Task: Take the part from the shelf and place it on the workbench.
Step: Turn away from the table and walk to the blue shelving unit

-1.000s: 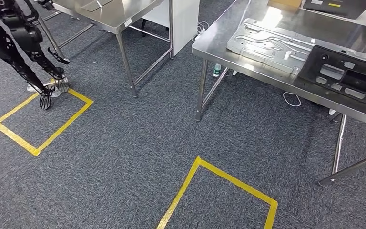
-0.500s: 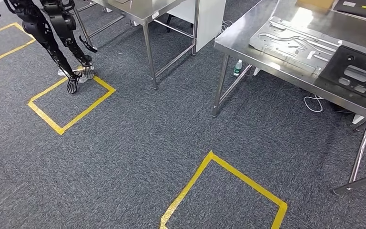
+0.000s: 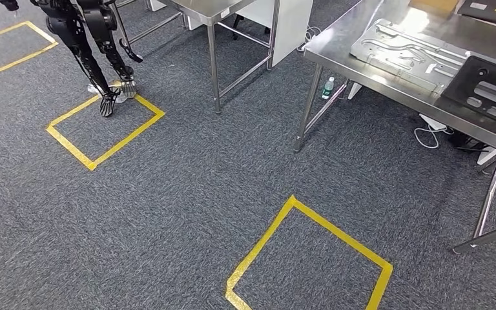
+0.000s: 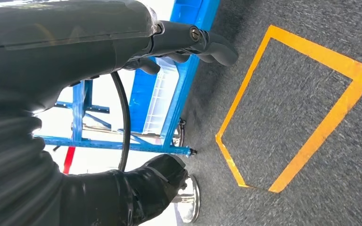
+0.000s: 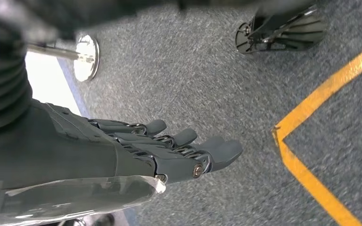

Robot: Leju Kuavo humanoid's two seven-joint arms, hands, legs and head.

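Note:
The steel workbench stands at the right of the head view. On it lie a silver stamped metal plate and a black moulded panel. In the left wrist view a blue shelf frame carrying a white bin stands beside my left hand, whose fingers and thumb are apart with nothing between them. My right hand hangs over the grey carpet with fingers stretched out, holding nothing.
Yellow tape squares mark the carpet. Another dark robot's legs stand at the middle square. A second steel table is at the back. A bottle and cables lie under the workbench.
The whole head picture has shifted: the camera turned, so the workbench, tables and tape squares now sit further right. Nothing on the workbench has moved.

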